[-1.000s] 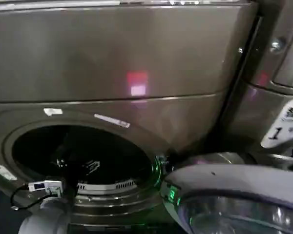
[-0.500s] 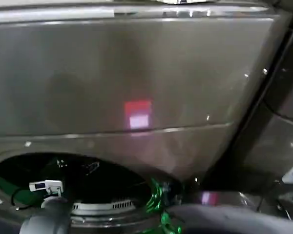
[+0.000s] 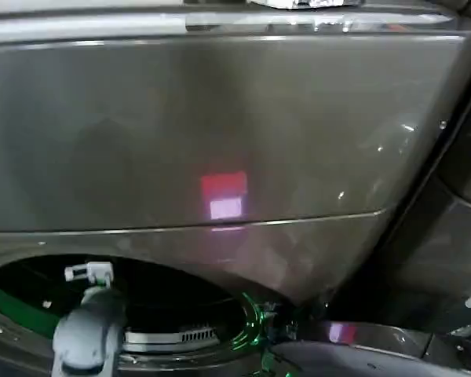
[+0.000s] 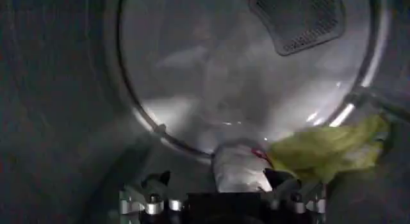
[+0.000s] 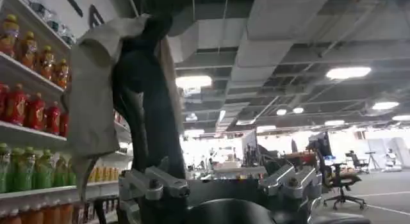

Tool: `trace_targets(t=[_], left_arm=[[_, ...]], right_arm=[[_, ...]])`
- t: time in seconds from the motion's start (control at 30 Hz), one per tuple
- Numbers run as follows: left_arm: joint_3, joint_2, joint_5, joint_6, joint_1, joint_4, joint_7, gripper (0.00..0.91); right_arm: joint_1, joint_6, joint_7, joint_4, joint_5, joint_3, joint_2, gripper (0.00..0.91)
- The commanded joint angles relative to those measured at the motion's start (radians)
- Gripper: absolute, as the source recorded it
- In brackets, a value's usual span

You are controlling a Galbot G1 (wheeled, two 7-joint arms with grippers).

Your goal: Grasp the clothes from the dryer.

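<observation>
Bronze-grey dryer (image 3: 220,118) panels fill our forward view, our left arm reaching into the porthole at seven o'clock. Inside the drum, our left gripper (image 4: 221,180) is spread apart short of the clothes (image 4: 240,168) (whitish piece ahead of the fingers, yellow-green beside it). Our right gripper (image 5: 221,180), also apart, is empty, a beige cloth (image 5: 96,84) showing beyond it.

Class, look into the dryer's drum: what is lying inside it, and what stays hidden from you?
Inside the dryer, the clothes lie on the drum floor: a whitish-grey piece beside a yellow-green piece, just ahead of the open left gripper. Whatever lies beneath them is covered.
</observation>
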Motion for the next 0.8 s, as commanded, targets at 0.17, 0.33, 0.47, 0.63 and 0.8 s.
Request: trace_targets(t=[0.17, 0.33, 0.47, 0.63, 0.8], left_arm=[[-0.002, -0.004, 0.073, -0.178, -0.269, 0.433, 0.004, 0.907], [0.003, -0.002, 0.204, -0.185, -0.316, 0.525, 0.037, 0.907], [-0.002, 0.010, 0.478, -0.088, -0.334, 0.523, 0.267, 0.907], [0.022, 0.030, 0.879, -0.166, -0.357, 0.515, 0.582, 0.907], [0.035, 0.045, 1.154, -0.350, -0.375, 0.521, 0.820, 0.907]], right_arm=[[0.008, 0.000, 0.000, 0.002, -0.003, -0.004, 0.000, 0.907], [0.010, 0.000, -0.001, -0.007, -0.005, -0.004, -0.009, 0.907], [0.011, 0.000, -0.002, -0.010, -0.006, -0.006, -0.014, 0.907], [-0.001, 0.008, -0.007, -0.031, -0.025, -0.002, -0.032, 0.907], [0.009, 0.006, -0.010, -0.028, -0.027, -0.010, -0.039, 0.907]])
